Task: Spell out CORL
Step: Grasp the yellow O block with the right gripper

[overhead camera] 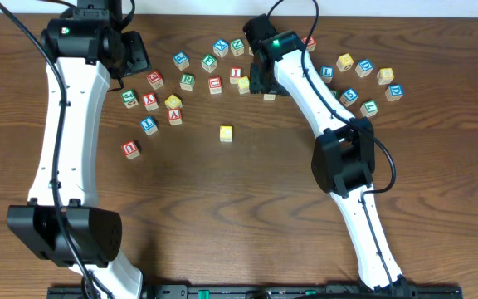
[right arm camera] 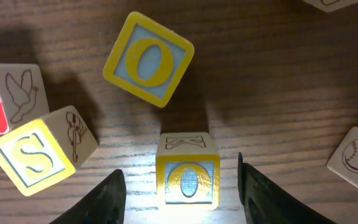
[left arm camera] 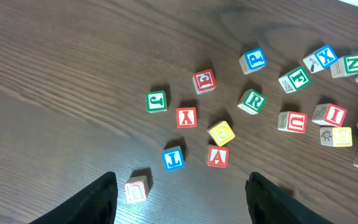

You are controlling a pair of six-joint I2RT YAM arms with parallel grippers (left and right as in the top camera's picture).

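A lone yellow-topped cube [overhead camera: 226,133] sits apart near the table's middle. In the right wrist view a yellow O cube [right arm camera: 187,177] stands between my open right gripper's [right arm camera: 179,171] fingers, with a gap on each side. The right gripper [overhead camera: 264,83] is low over the back cluster. A second yellow O cube [right arm camera: 148,59] lies just beyond. The green R cube [overhead camera: 187,81] [left arm camera: 252,101] and the blue L cube [overhead camera: 148,124] [left arm camera: 173,158] lie in the left cluster. My left gripper [overhead camera: 135,54] [left arm camera: 180,180] is open and empty, above the table.
A yellow S cube [right arm camera: 33,155] lies left of the right gripper. Red A [left arm camera: 217,156], red U [left arm camera: 137,188] and a yellow cube [left arm camera: 221,132] lie near the L. Several more cubes [overhead camera: 363,79] are scattered at the back right.
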